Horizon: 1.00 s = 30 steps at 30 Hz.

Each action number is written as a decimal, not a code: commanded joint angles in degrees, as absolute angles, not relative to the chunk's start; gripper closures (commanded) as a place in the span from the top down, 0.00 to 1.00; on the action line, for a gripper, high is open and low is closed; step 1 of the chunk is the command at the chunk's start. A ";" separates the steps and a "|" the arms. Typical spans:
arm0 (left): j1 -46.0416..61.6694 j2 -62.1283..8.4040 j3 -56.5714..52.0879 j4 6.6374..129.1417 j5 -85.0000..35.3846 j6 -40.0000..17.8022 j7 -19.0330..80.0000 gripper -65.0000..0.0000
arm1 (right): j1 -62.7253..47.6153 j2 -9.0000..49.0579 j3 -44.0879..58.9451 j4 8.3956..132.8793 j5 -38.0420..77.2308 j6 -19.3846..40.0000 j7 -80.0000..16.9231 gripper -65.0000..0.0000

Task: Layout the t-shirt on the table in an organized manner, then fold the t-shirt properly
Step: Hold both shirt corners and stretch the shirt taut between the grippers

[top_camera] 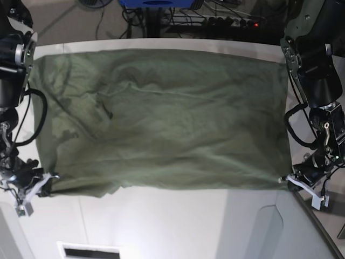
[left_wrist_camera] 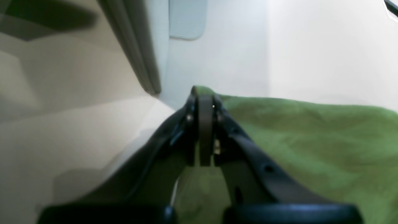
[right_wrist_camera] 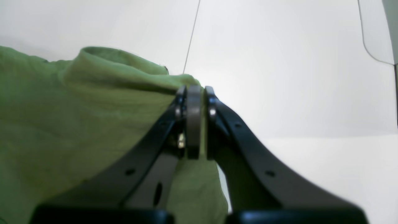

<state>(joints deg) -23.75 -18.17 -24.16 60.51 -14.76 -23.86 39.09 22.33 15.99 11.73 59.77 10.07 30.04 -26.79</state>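
The left hand (left_wrist_camera: 205, 102) is clamped on a near corner of the t-shirt (top_camera: 161, 118), its fingers pressed together with green cloth between them. The right hand (right_wrist_camera: 195, 93) pinches the other near corner the same way. Between the two hands the t-shirt is stretched wide, spread over the white table (top_camera: 178, 221), its far edge reaching the table's far rim.

No text, label, brand, number or sign can be read in any view.
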 commanded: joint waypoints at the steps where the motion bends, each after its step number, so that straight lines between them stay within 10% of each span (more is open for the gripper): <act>1: -25.27 -19.12 -24.31 61.76 -15.43 -23.87 37.76 0.00 | 24.57 16.84 11.91 60.79 10.68 30.02 -25.19 0.00; 30: -17.80 -20.35 -24.31 61.76 -15.78 -23.96 37.58 0.00 | 21.76 16.84 11.91 50.51 10.68 30.02 -27.12 0.00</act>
<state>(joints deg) -16.43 -18.76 -24.08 60.55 -15.16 -23.88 38.81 20.16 15.86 11.73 49.63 10.09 29.89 -28.47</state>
